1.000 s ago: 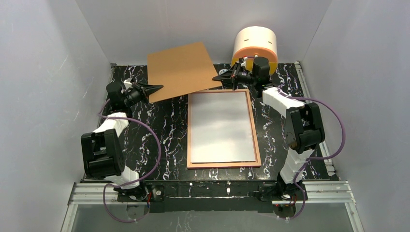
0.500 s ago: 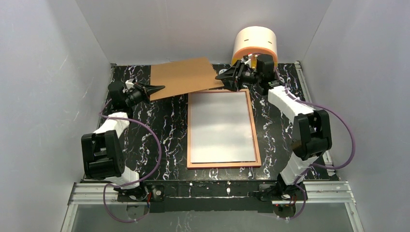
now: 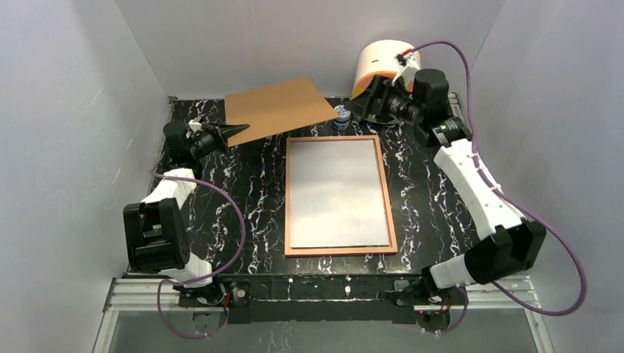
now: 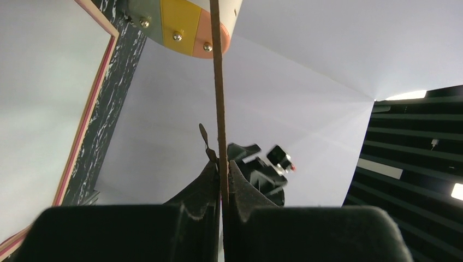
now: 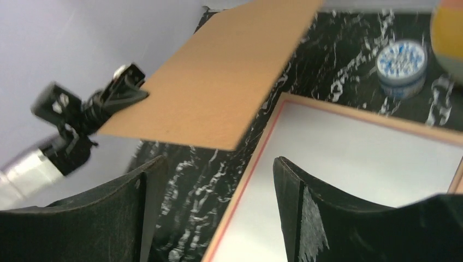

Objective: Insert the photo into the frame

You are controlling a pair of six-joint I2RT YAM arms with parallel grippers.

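The frame (image 3: 287,198) lies flat mid-table with its tan-orange rim up. Its inside is plain white, and the photo is apparently the brown board in my left gripper; no printed side shows. In the right wrist view the frame's rim (image 5: 262,147) and its white inside (image 5: 349,164) lie below my open right gripper (image 5: 218,164), which holds nothing. Seen from above, that right gripper (image 3: 370,101) hovers beyond the frame's far right corner. My left gripper (image 3: 239,130) is shut on the left corner of the brown cardboard board (image 3: 279,109), whose thin edge (image 4: 218,82) runs out from between the jaws (image 4: 221,164).
A white and orange cylinder (image 3: 379,62) stands at the back right, close behind the right gripper. A small blue and white round tin (image 3: 341,115) sits just past the frame's far edge. White walls enclose the dark marbled table (image 3: 250,191).
My right gripper has opened, let go of the board's right corner and pulled back up to the right. The board has stayed up at the back left, held only by the left gripper.
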